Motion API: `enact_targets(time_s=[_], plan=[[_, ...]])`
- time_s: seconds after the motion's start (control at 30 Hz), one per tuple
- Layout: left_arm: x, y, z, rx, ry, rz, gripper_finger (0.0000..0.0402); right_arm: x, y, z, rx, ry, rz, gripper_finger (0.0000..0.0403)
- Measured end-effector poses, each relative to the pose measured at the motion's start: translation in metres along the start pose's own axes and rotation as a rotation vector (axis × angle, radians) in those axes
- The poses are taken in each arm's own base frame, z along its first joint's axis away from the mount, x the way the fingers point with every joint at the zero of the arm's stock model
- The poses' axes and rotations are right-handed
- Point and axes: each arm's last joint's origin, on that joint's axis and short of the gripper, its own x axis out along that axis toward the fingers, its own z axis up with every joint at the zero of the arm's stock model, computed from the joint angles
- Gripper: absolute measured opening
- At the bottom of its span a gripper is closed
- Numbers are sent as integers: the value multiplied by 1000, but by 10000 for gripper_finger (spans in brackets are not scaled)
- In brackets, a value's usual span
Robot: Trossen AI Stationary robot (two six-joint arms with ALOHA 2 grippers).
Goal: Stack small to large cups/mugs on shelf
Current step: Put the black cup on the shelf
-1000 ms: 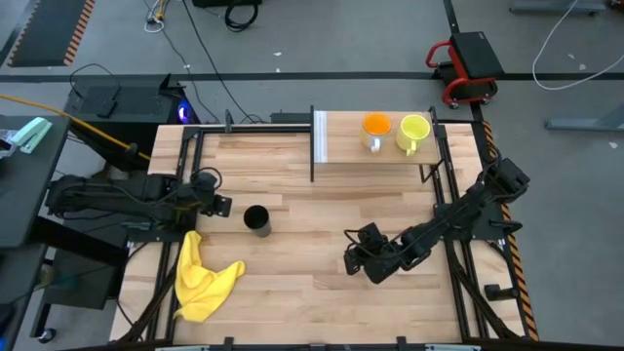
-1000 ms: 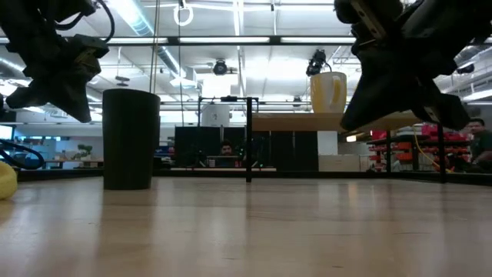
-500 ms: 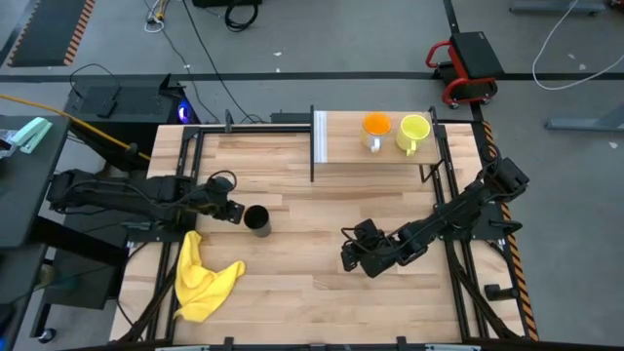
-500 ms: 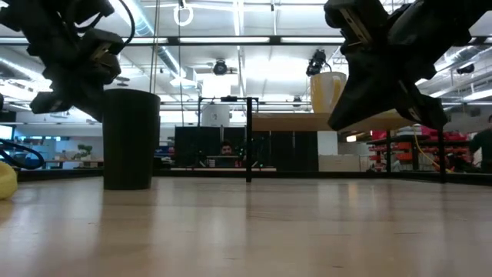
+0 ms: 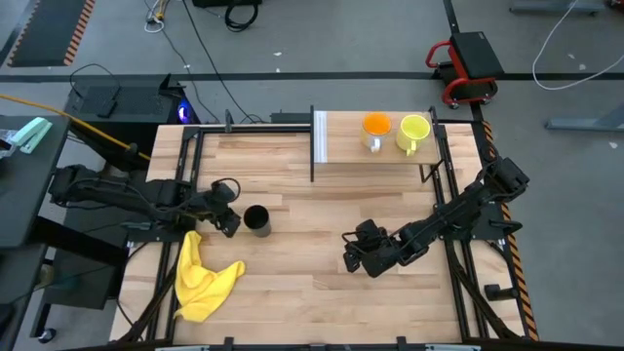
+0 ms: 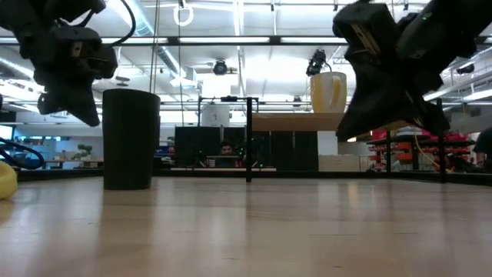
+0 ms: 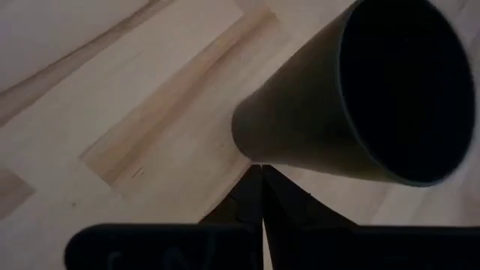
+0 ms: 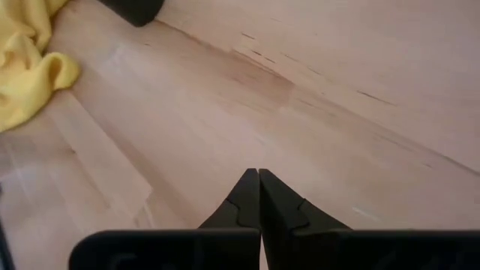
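Sitting nearest the front edge of the table (image 5: 322,302) is the yellow cloth (image 5: 200,281), bunched up at the left front corner, not touching anything else. Just past it, the left gripper (image 5: 230,223) is hovering right beside the black tumbler (image 5: 257,218), on the tumbler's left. Its fingers (image 7: 251,196) are pressed flat together with nothing between them, and the tips are pointing at the tumbler's lower wall from just outside it. So it's not gripping the tumbler, which is standing upright on the bare wood on its own. In the low view the gripper is hanging a bit above the tabletop, up around the tumbler's rim.

Over on the other side, the right gripper (image 5: 349,253) is floating above the middle-right of the table, well apart from every cup. Its fingers (image 8: 253,196) are closed together too, empty, aiming down at plain wood.

Farther back, the shelf (image 5: 380,159) is sitting along the rear edge. The orange mug (image 5: 375,127) and the yellow-green mug (image 5: 413,131) are standing side by side on top of it, close together, both upright.
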Motion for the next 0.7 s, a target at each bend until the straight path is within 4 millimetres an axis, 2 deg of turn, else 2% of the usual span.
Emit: enact_targets(time_s=[0.27, 0.7], plan=[[23, 8, -23, -19, -73, -126, 22, -2, -4, -8, 8, -3, -3, 2], [40, 14, -33, 75, -210, -212, 13, 0, -6, -4, 29, -18, -15, 2]])
